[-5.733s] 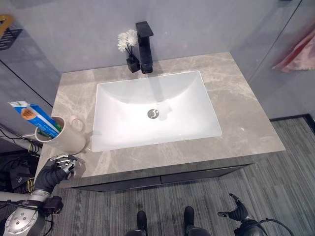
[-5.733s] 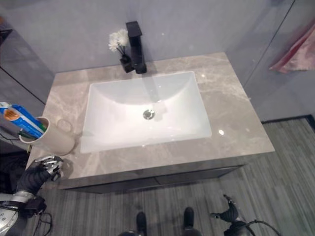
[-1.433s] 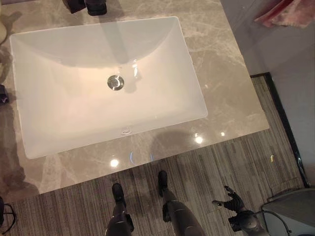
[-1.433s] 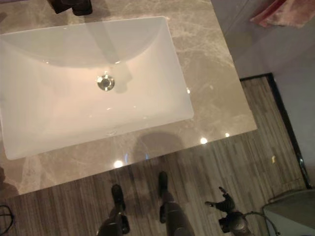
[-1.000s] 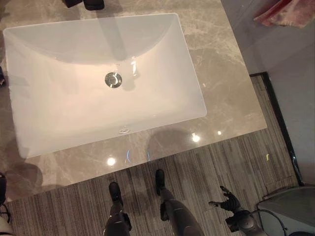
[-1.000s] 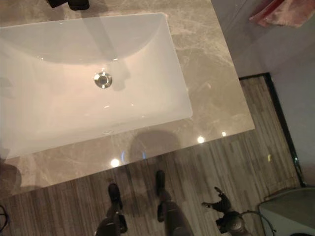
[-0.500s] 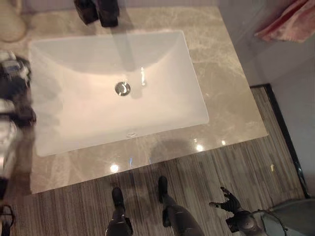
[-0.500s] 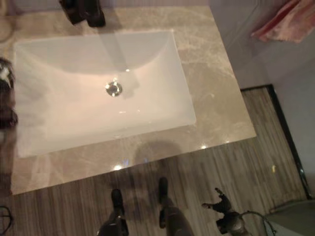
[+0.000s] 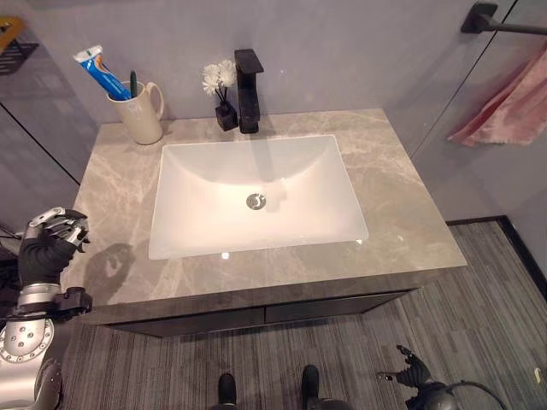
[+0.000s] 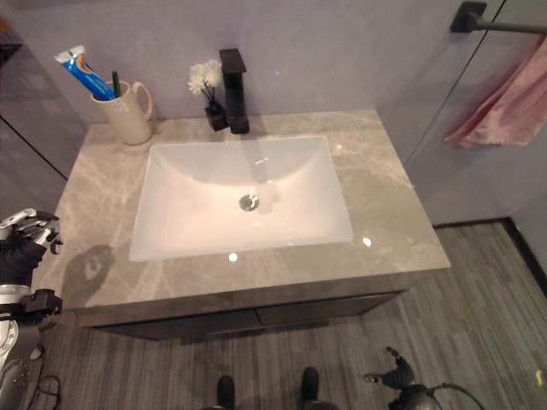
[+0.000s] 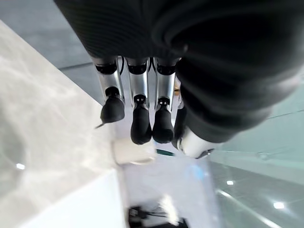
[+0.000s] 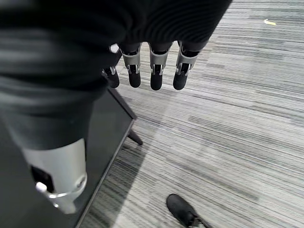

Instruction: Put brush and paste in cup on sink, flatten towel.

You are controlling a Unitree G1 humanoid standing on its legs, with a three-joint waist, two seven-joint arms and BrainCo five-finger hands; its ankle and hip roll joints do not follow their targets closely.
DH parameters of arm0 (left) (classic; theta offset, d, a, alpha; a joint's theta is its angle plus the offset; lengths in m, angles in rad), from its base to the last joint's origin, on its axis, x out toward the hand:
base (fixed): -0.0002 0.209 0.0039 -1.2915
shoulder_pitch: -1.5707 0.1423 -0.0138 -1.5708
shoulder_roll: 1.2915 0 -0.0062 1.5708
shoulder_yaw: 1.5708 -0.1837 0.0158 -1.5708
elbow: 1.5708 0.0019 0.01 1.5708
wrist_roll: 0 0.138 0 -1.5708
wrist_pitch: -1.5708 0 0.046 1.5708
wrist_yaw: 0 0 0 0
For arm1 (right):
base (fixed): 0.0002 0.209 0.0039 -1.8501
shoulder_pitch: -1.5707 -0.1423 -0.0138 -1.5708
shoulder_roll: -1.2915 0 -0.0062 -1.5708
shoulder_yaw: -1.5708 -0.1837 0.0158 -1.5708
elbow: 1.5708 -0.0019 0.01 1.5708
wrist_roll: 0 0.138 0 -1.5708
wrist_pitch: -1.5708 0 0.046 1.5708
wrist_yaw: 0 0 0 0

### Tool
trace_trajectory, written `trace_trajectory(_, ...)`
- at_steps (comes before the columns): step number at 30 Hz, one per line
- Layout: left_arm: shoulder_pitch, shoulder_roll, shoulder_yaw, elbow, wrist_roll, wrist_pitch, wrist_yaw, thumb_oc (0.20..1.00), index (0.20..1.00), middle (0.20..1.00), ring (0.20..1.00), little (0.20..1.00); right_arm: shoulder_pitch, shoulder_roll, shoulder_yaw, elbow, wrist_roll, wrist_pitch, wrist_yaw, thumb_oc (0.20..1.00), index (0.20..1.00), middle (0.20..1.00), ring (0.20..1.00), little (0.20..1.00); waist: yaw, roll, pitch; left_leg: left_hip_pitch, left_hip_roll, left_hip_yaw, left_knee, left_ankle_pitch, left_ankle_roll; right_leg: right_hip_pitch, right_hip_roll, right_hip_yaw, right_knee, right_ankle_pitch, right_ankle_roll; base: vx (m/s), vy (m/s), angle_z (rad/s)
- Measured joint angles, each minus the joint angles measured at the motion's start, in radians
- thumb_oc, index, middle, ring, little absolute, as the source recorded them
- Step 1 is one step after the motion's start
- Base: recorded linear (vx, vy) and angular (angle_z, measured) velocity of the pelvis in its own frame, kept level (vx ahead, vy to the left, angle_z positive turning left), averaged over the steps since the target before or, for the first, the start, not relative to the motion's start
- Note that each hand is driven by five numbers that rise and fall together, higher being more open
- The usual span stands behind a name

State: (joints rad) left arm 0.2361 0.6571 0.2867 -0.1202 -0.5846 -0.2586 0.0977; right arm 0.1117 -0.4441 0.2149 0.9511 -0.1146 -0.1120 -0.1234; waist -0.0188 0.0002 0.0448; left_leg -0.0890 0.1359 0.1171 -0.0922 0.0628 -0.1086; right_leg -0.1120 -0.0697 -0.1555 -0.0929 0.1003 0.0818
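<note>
Left eye view: a cream cup (image 9: pixel 142 113) with a handle stands upright at the far left corner of the grey marble tabletop (image 9: pixel 407 213), beside the white sink (image 9: pixel 256 195) and apart from its rim. A blue toothpaste tube (image 9: pixel 102 71) leans out of the cup toward the left, and the dark green toothbrush (image 9: pixel 133 83) stands in the same cup just beside it. A black faucet (image 9: pixel 249 90) rises behind the sink's far edge, with a small black vase of white flowers (image 9: pixel 219 89) touching its left side. A pink towel (image 9: pixel 511 104) hangs bunched and creased from a black rail (image 9: pixel 502 22) on the wall to the right, well apart from the tabletop. The left hand (image 9: pixel 49 247) is raised above the tabletop's near left edge, its fingers (image 11: pixel 137 107) loosely bent and holding nothing. The right hand (image 9: pixel 411 373) sits low over the striped grey floor (image 12: pixel 237 118), its fingers (image 12: pixel 156 64) relaxed and empty.
</note>
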Motion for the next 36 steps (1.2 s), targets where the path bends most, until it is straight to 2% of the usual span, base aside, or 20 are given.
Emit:
trace_trajectory(1,-0.001,-0.007,-0.012,-0.005,0.000,0.000,-0.007,0.200,0.200,0.200,0.200,0.200,0.004,-0.002,-0.006,0.023,0.000,0.004,0.000,1.000,1.000,1.000,1.000,1.000,-0.002,0.002,-0.004,0.005,0.001,-0.006,-0.004,-0.002,0.002,0.010,0.000,-0.010,-0.001,-0.012,0.003,0.04,0.025,0.18)
trace_trajectory(2,0.001,-0.016,-0.026,-0.008,0.000,0.000,-0.014,0.304,0.304,0.304,0.304,0.304,0.017,-0.003,-0.027,0.032,0.000,0.005,-0.003,1.000,1.000,1.000,1.000,1.000,-0.003,0.005,-0.014,0.005,0.002,-0.016,-0.004,-0.003,0.003,0.015,0.001,-0.018,-0.001,-0.013,0.002,0.04,0.042,0.18)
trace_trajectory(4,0.014,-0.039,-0.031,-0.008,0.001,0.002,-0.032,0.696,0.696,0.696,0.696,0.696,0.024,-0.013,-0.051,0.049,0.001,0.008,-0.004,1.000,1.000,1.000,1.000,1.000,-0.003,0.006,-0.019,0.031,0.002,-0.018,-0.004,-0.004,0.005,0.041,0.001,-0.019,-0.001,-0.017,0.002,0.01,0.085,0.06)
trace_trajectory(5,0.021,-0.038,-0.032,-0.008,0.002,0.003,-0.037,0.956,0.956,0.956,0.956,0.956,0.032,-0.019,-0.064,0.049,0.001,0.008,-0.006,1.000,1.000,1.000,1.000,1.000,-0.003,0.005,-0.026,0.042,0.002,-0.017,-0.004,-0.006,0.006,0.053,0.000,-0.019,-0.001,-0.019,0.003,-0.03,0.134,-0.02)
trace_trajectory(6,0.022,-0.039,-0.032,-0.009,0.003,0.003,-0.039,1.000,1.000,1.000,1.000,1.000,0.041,-0.021,-0.085,0.048,0.003,0.008,-0.007,1.000,1.000,1.000,1.000,1.000,-0.004,0.002,-0.031,0.053,-0.005,-0.015,0.001,-0.006,0.006,0.060,-0.002,-0.017,-0.001,-0.020,0.003,-0.03,0.163,-0.04)
trace_trajectory(10,0.027,-0.073,-0.032,-0.011,0.005,0.007,-0.042,1.000,1.000,1.000,1.000,1.000,0.049,-0.028,-0.109,0.046,0.004,0.008,-0.008,1.000,1.000,1.000,1.000,1.000,-0.004,0.000,-0.033,0.087,-0.031,0.000,0.000,-0.013,0.018,0.085,-0.026,0.001,0.007,-0.012,0.016,-0.08,0.202,-0.09)
trace_trajectory(15,0.014,-0.079,-0.040,-0.035,0.046,0.010,-0.043,1.000,1.000,1.000,1.000,1.000,0.091,-0.017,-0.125,0.033,0.023,0.009,-0.007,1.000,1.000,1.000,1.000,1.000,-0.029,-0.001,-0.028,0.086,-0.109,0.018,-0.004,-0.021,0.066,0.074,-0.100,0.024,0.007,0.012,0.054,-0.14,0.187,-0.07)
trace_trajectory(16,0.011,-0.079,-0.047,-0.054,0.048,0.010,-0.043,1.000,1.000,1.000,1.000,1.000,0.102,-0.011,-0.122,0.034,0.022,0.009,-0.007,1.000,1.000,1.000,1.000,1.000,-0.026,-0.012,-0.022,0.084,-0.122,0.031,-0.004,-0.023,0.077,0.061,-0.113,0.038,0.008,0.015,0.062,-0.23,0.149,-0.32)
trace_trajectory(17,-0.003,-0.075,-0.060,-0.078,0.060,0.009,-0.043,1.000,1.000,1.000,1.000,1.000,0.101,0.010,-0.115,0.034,0.023,0.010,-0.007,1.000,1.000,1.000,1.000,1.000,-0.027,-0.018,-0.019,0.066,-0.150,0.054,0.000,-0.021,0.101,0.021,-0.136,0.057,0.036,0.038,0.083,-0.19,0.124,-0.46)
trace_trajectory(18,-0.012,-0.074,-0.069,-0.080,0.084,0.009,-0.042,1.000,1.000,1.000,1.000,1.000,0.090,0.024,-0.108,0.030,0.023,0.010,-0.006,1.000,1.000,1.000,1.000,1.000,-0.022,-0.014,-0.005,0.060,-0.147,0.066,-0.005,-0.021,0.108,-0.016,-0.138,0.056,0.080,0.037,0.083,-0.20,0.121,-0.60)
trace_trajectory(19,-0.012,-0.070,-0.073,-0.078,0.092,0.013,-0.043,1.000,1.000,1.000,1.000,1.000,0.086,0.052,-0.083,0.022,0.022,0.010,-0.005,1.000,1.000,1.000,1.000,1.000,-0.027,-0.036,0.019,0.072,-0.153,0.089,-0.004,-0.023,0.112,-0.031,-0.138,0.046,0.105,0.029,0.081,-0.11,0.061,-0.47)
trace_trajectory(21,-0.024,-0.079,-0.085,-0.065,0.091,0.019,-0.041,1.000,1.000,1.000,1.000,1.000,0.091,0.082,-0.042,0.024,0.022,0.010,-0.003,1.000,1.000,1.000,1.000,1.000,-0.028,-0.039,0.025,0.071,-0.133,0.097,-0.004,-0.023,0.114,-0.057,-0.111,0.019,0.180,-0.025,0.081,-0.06,0.007,-0.27)
trace_trajectory(23,-0.020,-0.072,-0.085,-0.055,0.093,0.022,-0.040,1.000,1.000,1.000,1.000,1.000,0.107,0.088,-0.008,0.021,0.022,0.009,-0.001,1.000,1.000,1.000,1.000,1.000,-0.027,-0.038,0.024,0.072,-0.101,0.097,-0.004,-0.022,0.108,-0.075,-0.040,0.012,0.260,-0.104,0.040,-0.01,-0.069,-0.07)
trace_trajectory(24,-0.022,-0.076,-0.085,-0.044,0.094,0.022,-0.038,1.000,1.000,1.000,1.000,1.000,0.115,0.084,-0.006,0.024,0.022,0.009,-0.001,1.000,1.000,1.000,1.000,1.000,-0.032,-0.038,0.025,0.072,-0.099,0.088,0.000,-0.022,0.102,-0.063,-0.025,0.035,0.238,-0.114,0.018,0.02,-0.098,0.10)
trace_trajectory(26,-0.021,-0.079,-0.085,-0.032,0.094,0.023,-0.032,1.000,1.000,1.000,1.000,1.000,0.115,0.078,-0.007,0.049,0.022,0.009,-0.001,1.000,1.000,1.000,1.000,1.000,-0.026,-0.026,0.032,0.089,-0.080,0.087,0.001,-0.022,0.088,-0.022,0.002,0.039,0.182,-0.097,0.002,0.08,-0.161,0.03)
trace_trajectory(27,-0.022,-0.098,-0.085,-0.032,0.089,0.022,-0.031,1.000,1.000,1.000,1.000,1.000,0.106,0.076,-0.005,0.073,0.021,0.010,0.001,1.000,1.000,1.000,1.000,1.000,-0.022,-0.006,0.027,0.097,-0.064,0.085,0.001,-0.024,0.073,0.012,0.021,0.033,0.135,-0.081,-0.006,0.12,-0.218,-0.06)
trace_trajectory(30,-0.029,-0.127,-0.098,-0.022,0.083,0.022,-0.023,1.000,1.000,1.000,1.000,1.000,0.100,0.068,-0.006,0.083,0.021,0.010,0.001,1.000,1.000,1.000,1.000,1.000,-0.024,0.013,0.023,0.108,-0.048,0.078,0.010,-0.027,0.056,0.065,0.043,0.031,0.071,-0.060,-0.013,0.04,-0.124,0.06)
trace_trajectory(32,-0.050,-0.132,-0.100,-0.016,0.082,0.022,-0.015,1.000,1.000,1.000,1.000,1.000,0.090,0.065,-0.011,0.083,0.024,0.009,0.000,1.000,1.000,1.000,1.000,1.000,-0.023,0.014,0.024,0.102,-0.040,0.057,0.031,-0.028,0.053,0.084,0.056,0.025,0.044,-0.054,-0.021,0.03,-0.138,0.15)
trace_trajectory(34,-0.124,-0.156,-0.128,0.003,0.075,0.022,0.002,1.000,1.000,1.000,1.000,1.000,0.069,0.061,-0.031,0.094,0.034,0.009,-0.004,1.000,1.000,1.000,1.000,1.000,-0.021,-0.004,0.035,0.053,-0.041,0.028,0.134,-0.028,0.053,0.097,0.046,0.009,0.035,-0.062,-0.032,0.05,-0.084,0.25)
trace_trajectory(36,-0.144,-0.156,-0.162,0.003,0.041,0.021,0.002,1.000,1.000,1.000,1.000,1.000,0.053,0.050,-0.036,0.102,0.056,0.008,-0.008,1.000,1.000,1.000,1.000,1.000,-0.022,-0.015,0.044,0.037,-0.043,0.028,0.197,-0.029,0.052,0.126,0.036,0.009,0.019,-0.065,-0.046,0.04,-0.010,0.08)
